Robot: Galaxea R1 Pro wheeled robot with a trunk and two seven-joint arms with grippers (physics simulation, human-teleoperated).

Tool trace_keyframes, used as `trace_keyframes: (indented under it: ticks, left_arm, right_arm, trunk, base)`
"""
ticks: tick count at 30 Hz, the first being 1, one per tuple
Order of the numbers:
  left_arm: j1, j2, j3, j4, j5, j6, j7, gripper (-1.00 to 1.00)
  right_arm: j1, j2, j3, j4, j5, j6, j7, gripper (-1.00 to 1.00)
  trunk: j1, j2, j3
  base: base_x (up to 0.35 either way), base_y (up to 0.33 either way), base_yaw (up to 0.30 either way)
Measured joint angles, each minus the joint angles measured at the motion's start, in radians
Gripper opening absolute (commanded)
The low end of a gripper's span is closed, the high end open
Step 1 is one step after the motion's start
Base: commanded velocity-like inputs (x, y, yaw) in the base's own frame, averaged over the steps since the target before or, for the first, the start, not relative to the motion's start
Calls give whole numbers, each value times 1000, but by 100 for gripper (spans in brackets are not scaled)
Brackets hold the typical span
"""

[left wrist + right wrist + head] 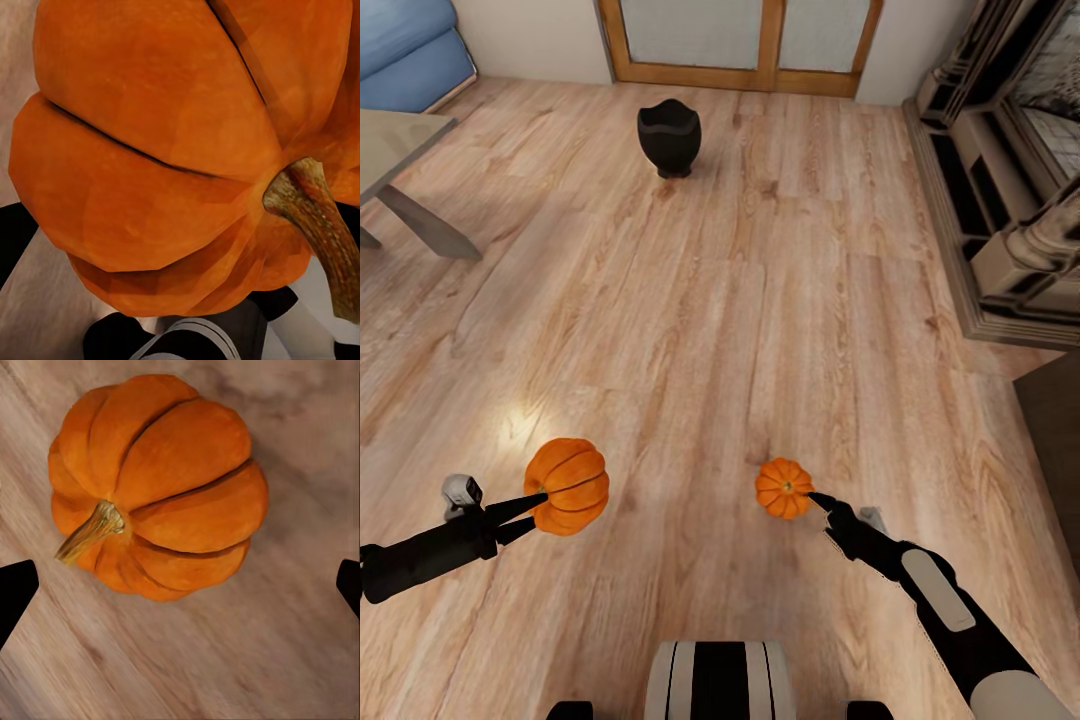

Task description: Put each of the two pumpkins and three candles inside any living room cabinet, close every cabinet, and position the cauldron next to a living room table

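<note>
Orange against the pale wood floor (760, 330), the larger pumpkin (567, 486) sits between the thin black fingers of the left gripper (538, 503), lifted off the boards; up close its ribs and woody stem (315, 225) crowd the left wrist view. The right gripper (812, 497) has its tips at the smaller pumpkin (784, 487), but from its wrist the jaws stand wide, well apart from the fruit, which lies on the floor with its stem sideways. Farther off, the black cauldron (669, 136) stands on the boards, well to the right of the grey table (400, 140) corner.
</note>
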Motion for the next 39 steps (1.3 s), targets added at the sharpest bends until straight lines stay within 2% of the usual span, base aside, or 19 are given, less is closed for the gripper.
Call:
trace_keyframes:
  ticks: [6,15,23,36,39]
  left_arm:
    - [0,0,0,0,0,0,0,-100]
    - [1,0,0,2,0,0,0,-100]
    - [1,0,0,4,1,0,0,-100]
    - [1,0,1,12,2,0,0,-100]
    - [2,0,1,12,-2,-1,0,-100]
  right_arm:
    - [0,-37,0,65,2,-9,165,100]
    - [0,-48,0,83,3,-39,246,100]
    - [0,-48,0,85,5,-43,250,100]
    - [0,-47,-1,115,4,-61,249,100]
    - [0,-46,0,114,5,-62,253,100]
  trunk:
    - [0,0,0]
    - [0,0,0]
    - [0,0,0]
    - [0,0,0]
    - [1,-1,-11]
  base:
    - [0,-17,0]
    - [105,0,0]
    - [120,0,0]
    - [5,0,0]
    - [0,0,0]
